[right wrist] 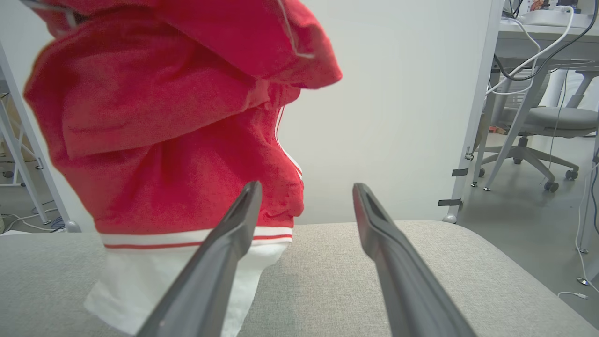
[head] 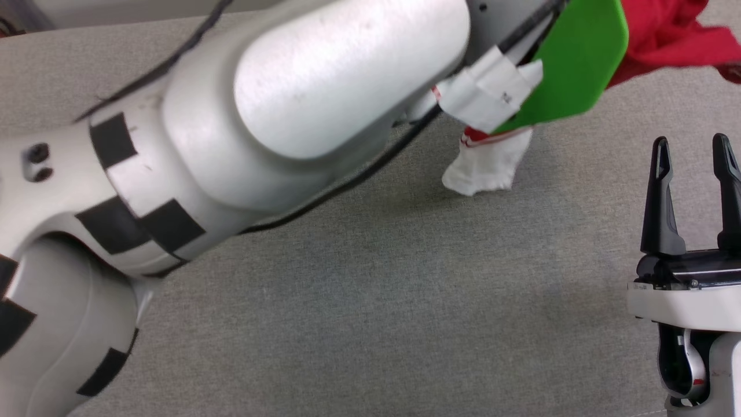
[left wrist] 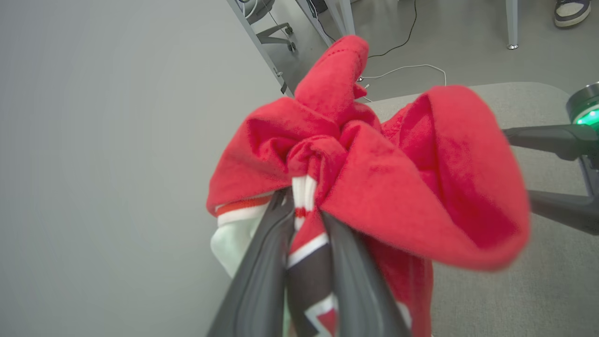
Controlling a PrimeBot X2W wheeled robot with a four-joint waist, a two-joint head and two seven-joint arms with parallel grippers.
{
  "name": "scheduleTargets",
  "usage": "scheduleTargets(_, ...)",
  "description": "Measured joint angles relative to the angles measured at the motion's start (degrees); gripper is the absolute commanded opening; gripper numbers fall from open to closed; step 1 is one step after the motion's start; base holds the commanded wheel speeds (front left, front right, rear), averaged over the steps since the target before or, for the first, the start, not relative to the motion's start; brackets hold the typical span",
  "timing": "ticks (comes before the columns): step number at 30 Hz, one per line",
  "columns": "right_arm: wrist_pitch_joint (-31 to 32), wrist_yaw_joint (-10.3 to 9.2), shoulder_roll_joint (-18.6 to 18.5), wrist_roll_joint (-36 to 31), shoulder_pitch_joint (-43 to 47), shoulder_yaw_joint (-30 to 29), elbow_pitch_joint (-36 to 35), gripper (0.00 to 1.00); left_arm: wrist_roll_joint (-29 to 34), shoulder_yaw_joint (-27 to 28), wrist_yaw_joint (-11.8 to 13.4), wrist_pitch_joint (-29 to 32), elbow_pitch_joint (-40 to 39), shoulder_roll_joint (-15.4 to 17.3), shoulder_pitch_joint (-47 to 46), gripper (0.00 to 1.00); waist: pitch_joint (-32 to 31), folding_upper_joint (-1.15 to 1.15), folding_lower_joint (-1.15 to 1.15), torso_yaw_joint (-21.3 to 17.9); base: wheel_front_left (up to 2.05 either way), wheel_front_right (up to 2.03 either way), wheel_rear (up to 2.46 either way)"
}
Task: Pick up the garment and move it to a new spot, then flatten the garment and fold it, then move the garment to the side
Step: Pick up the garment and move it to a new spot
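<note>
An office-like lab: a wheeled swivel chair [right wrist: 557,119], a cable-strewn desk [right wrist: 529,47], cables [left wrist: 402,69] across the floor [left wrist: 468,56].

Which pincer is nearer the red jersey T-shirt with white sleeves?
Left. The left pincer is clamped on the bunched red jersey T-shirt, holding it up; the right pincer stands open, apart from it, over the grey cushion.

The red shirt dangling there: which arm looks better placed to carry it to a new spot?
Left, probably. The left gripper is shut on the garment, which hangs bunched over the grey surface. The right gripper stands open and empty, off to the side.
</note>
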Motion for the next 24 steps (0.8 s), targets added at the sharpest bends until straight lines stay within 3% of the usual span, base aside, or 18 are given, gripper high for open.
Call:
scheduleTargets(3, 0.0, 0.0, -0.01, 0.01, -0.47, -0.22, -0.03, 1.0, 2.01, -0.07, 0.0, 2.68, -0.19, -0.51, 5.36, 0.0, 1.08, 0.0, 0.0, -0.53, 0.0, 0.0, 0.0)
scheduleTargets(6, 0.0, 0.0, 0.01, 0.01, -1.46, -0.08, -0.03, 1.0, 4.68, -0.34, -0.01, 3.92, 0.32, 0.98, 12.48, 0.0, 2.26, 0.0, 0.0, -0.4, 0.0, 0.0, 0.0)
scheduleTargets(11, 0.0, 0.0, 0.01, -0.01, -1.85, 0.24, 0.03, 1.0, 8.0, -0.37, 0.0, 4.37, 2.34, 6.05, 21.56, 0.0, 3.19, 0.0, 0.0, 0.68, 0.0, 0.0, 0.0)
scheduleTargets(18, 0.0, 0.0, 0.02, -0.44, -1.91, -0.03, 0.31, 1.0, 7.86, -0.32, 0.0, 1.22, 6.76, 15.12, 29.61, 0.0, 2.99, 0.0, 0.0, 2.19, 0.0, 0.0, 0.0)
scheduleTargets(24, 0.0, 0.0, 0.01, -0.88, -1.55, -0.26, 0.83, 1.0, 6.69, 0.35, 0.0, -1.48, 7.91, 17.37, 35.04, 0.0, 1.99, 0.0, 0.0, 3.38, 0.0, 0.0, 0.0)
